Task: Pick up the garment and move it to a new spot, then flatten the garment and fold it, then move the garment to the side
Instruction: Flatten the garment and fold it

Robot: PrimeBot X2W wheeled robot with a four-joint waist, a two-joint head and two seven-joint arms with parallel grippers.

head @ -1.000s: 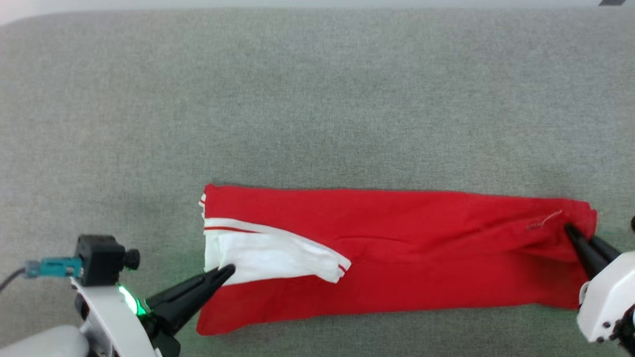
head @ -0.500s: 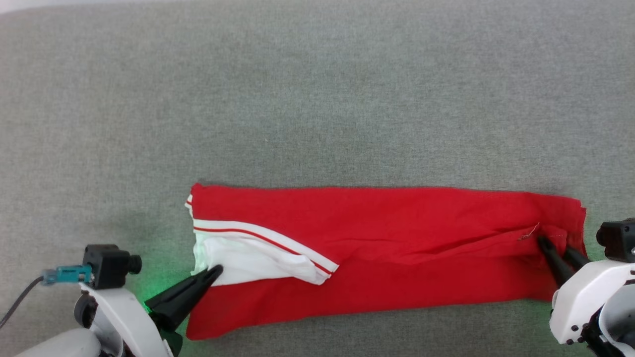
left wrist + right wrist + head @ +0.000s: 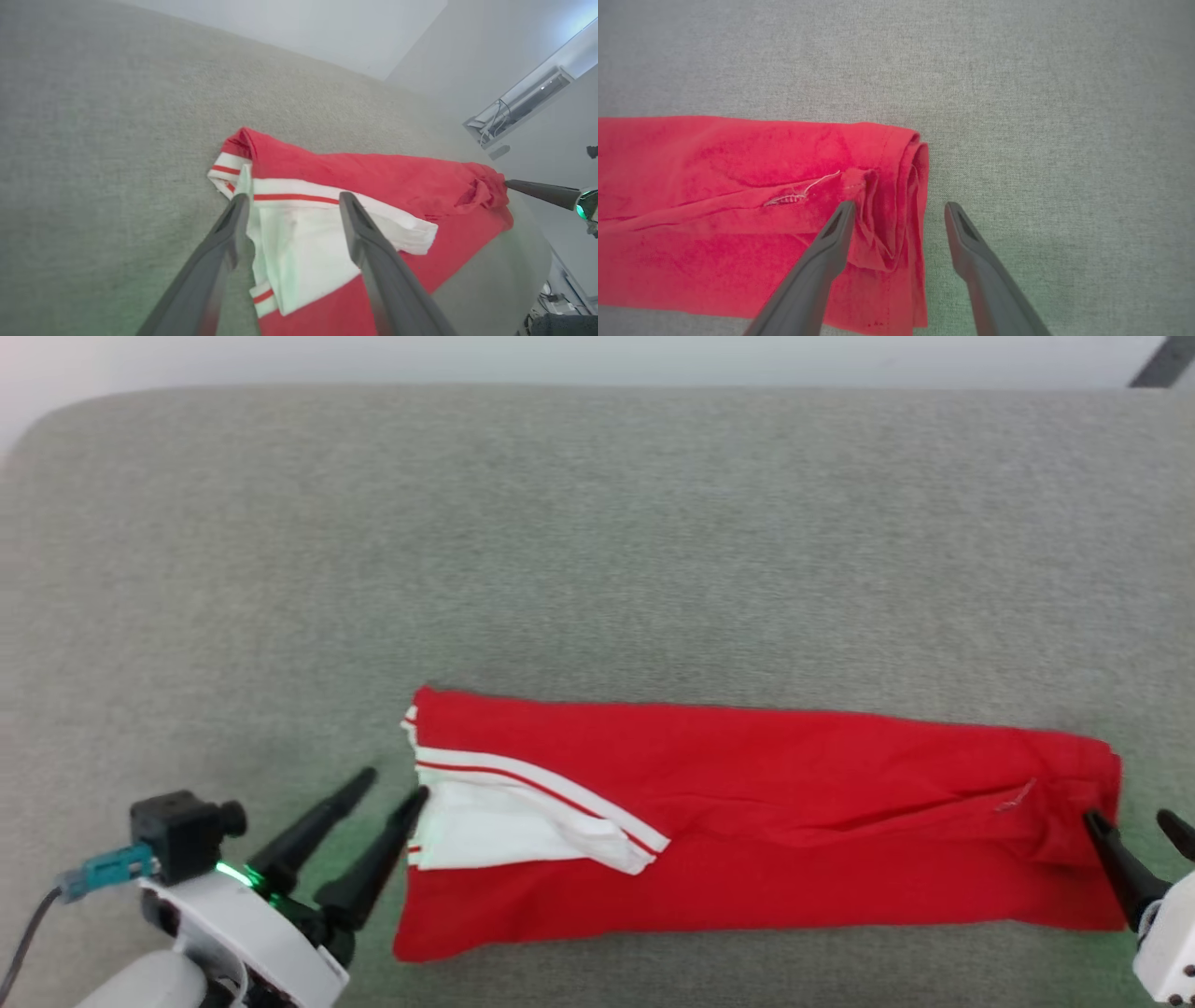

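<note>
The garment [image 3: 794, 803] lay in a strip near the front edge of the grey fabric surface [image 3: 597, 541], with the left gripper [image 3: 395, 783] and right gripper [image 3: 1128, 817] spread at its ends, clasping nothing. The left wrist view caught its white lining [image 3: 303, 242] close up; the right, a loose thread [image 3: 822, 181].

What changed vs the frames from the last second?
Both let go. The left tool opened at the white-lined end of the garment, and the right tool opened at its far red end. The garment stayed flat in a long folded strip on the grey surface. The whole-picture shift is the head camera moving.
</note>
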